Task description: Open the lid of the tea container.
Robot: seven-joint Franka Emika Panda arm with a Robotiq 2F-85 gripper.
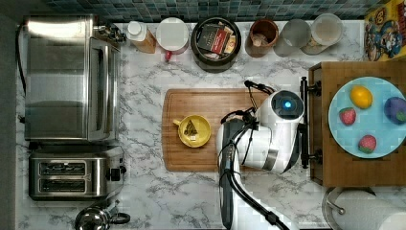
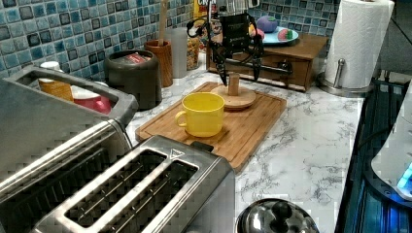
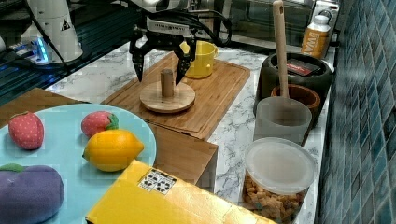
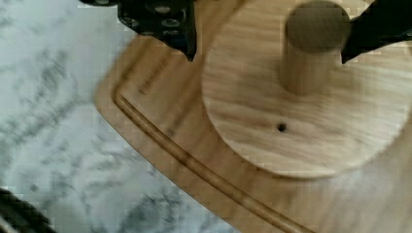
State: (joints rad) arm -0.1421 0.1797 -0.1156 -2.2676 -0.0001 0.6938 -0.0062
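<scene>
- A kitchen worktop (image 1: 143, 201) of white marble with grey veins, backed by a wall of small blue tiles.
- The tea container (image 1: 215, 44), a wide round black canister, stands at the back of the worktop against the tiles. In the top view it is uncovered, with tea packets visible inside.
- Its wooden lid (image 3: 167, 96), a flat round disc with an upright peg handle in the middle, lies on a wooden cutting board (image 1: 191, 158) at the centre of the worktop, apart from the container.
- The robot's hand (image 3: 159, 70) hangs over the lid with its two black fingers spread wide, one on each side of the peg. In the right view and the left view neither finger touches the peg; the hand is released and grasps nothing.
- The wrist view shows the peg between the two dark fingertips (image 4: 187, 41), with the disc and the grooved edge of the board below.
- A yellow mug (image 1: 193, 130) with a tea bag inside stands on the same board, on the top view's left of the arm.
- Beside the container along the back wall stand a red mug with a white inside (image 1: 172, 33) on the top view's left and a brown cup (image 1: 262, 34) on the top view's right.
- A toaster oven (image 1: 67, 76) and a toaster (image 1: 72, 172) occupy the top view's left side.
- On the top view's right, a pale blue plate (image 1: 368, 134) holds toy fruit.
</scene>
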